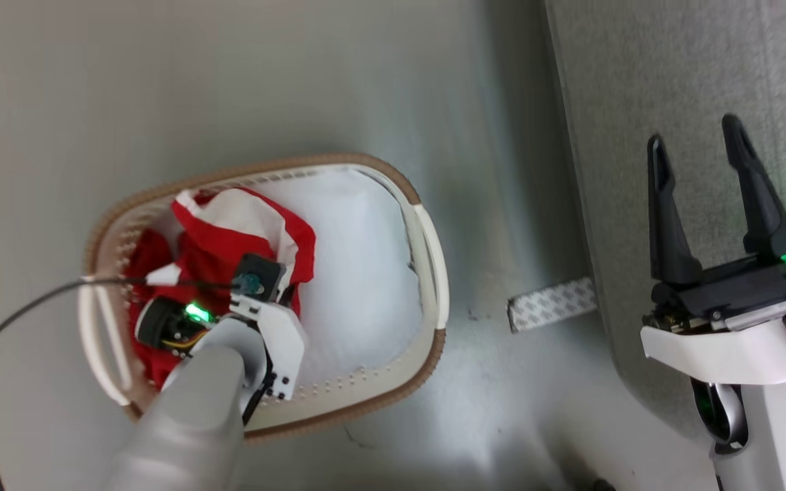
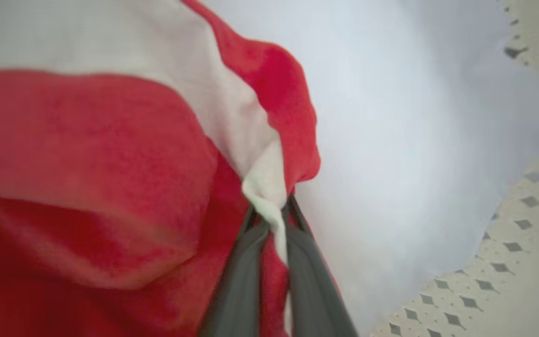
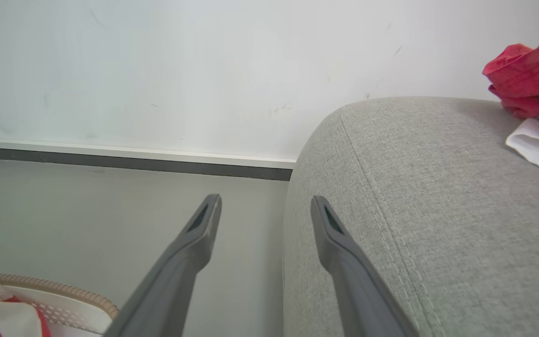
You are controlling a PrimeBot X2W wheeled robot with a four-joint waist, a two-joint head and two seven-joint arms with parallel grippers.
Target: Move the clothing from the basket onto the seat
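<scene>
The basket (image 1: 434,259) stands on the floor, white with a brown rim. Red and white clothing (image 1: 229,232) lies bunched in its left half, over a white lining. My left gripper (image 2: 272,210) reaches down into the basket and is shut on a white and red fold of the clothing (image 2: 265,182). The right gripper (image 1: 700,150) hangs open with nothing between its fingers above the edge of the grey seat (image 1: 673,82). In the right wrist view the right gripper (image 3: 265,206) straddles the seat's rounded edge (image 3: 391,196), and another red and white garment (image 3: 531,84) lies on the seat at far right.
A grey strip of patterned tape (image 1: 550,303) lies on the floor between basket and seat. A black cable (image 1: 18,307) runs from the left arm across the basket's handle. A white wall with a dark skirting (image 3: 129,161) stands behind the floor.
</scene>
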